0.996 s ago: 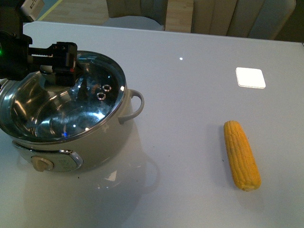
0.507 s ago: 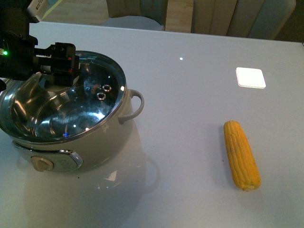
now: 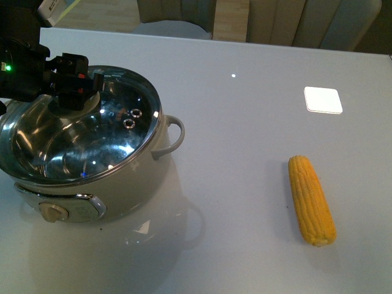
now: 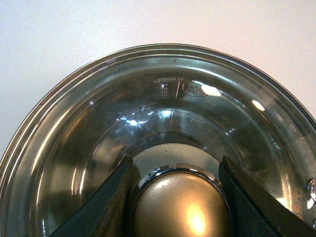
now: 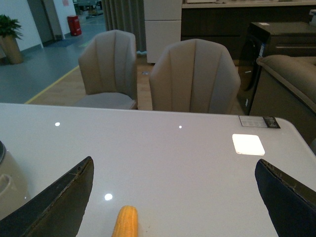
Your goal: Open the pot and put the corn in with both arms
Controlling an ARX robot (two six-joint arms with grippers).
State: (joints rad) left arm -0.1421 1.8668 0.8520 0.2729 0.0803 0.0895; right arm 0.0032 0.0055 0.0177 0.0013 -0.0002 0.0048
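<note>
while clamped, by the look of it, on the rounded brass-coloured knob (image 4: 180,210) of the round glass lid (image 3: 116,131) with its steel rim, sits low over the large cream-white electric pot (image 3: 138,180): left hand (image 4: 175,165), one black finger tight against each side of that knob. opening step, then, and not yet done; lid down on the pot's rim. next, most likely: lift straight up, swing clear, set down on the pale grey worktop (image 3: 245,135). calls for a steady squeeze, given a smooth domed knob that could slip, and for a level lift so as not to drag the pot. found well apart from the pot, flat on the worktop toward the right arm's side: the tapered yellow husked corn cob (image 3: 311,199), untouched. held level back from it, right hand (image 5: 174,162), fingers spread wide, holding nothing. through the glass, only shiny steel walls and glints; nothing seen inside the pot.
</note>
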